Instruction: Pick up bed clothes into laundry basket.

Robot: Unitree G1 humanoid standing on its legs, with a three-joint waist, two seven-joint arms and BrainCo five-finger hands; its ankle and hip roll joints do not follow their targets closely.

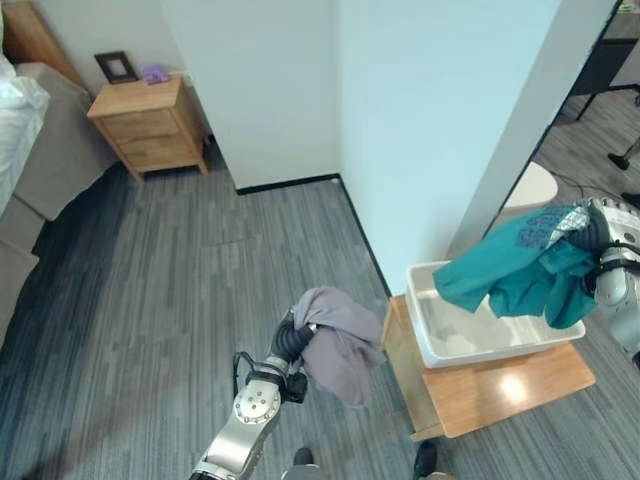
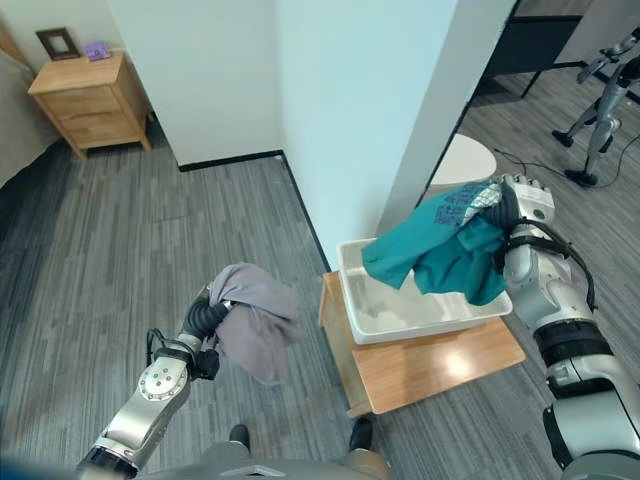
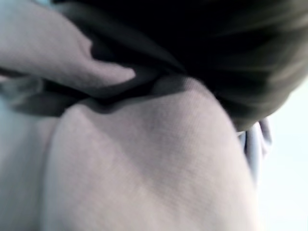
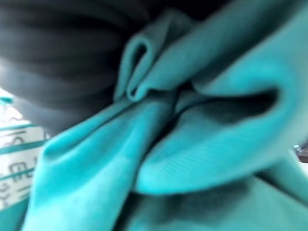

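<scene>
From the left eye view, the left hand clasps a grey garment hanging above the floor, beside the white laundry basket on a low wooden table; in the right eye view, the right hand grips a teal garment over the basket; a wooden nightstand stands far back; the left wrist view shows grey cloth; the right wrist view, bunched teal folds.

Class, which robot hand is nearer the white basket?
Right. The right robot hand holds a teal garment over the white basket; the left robot hand, holding a grey garment, is off to its side.
</scene>
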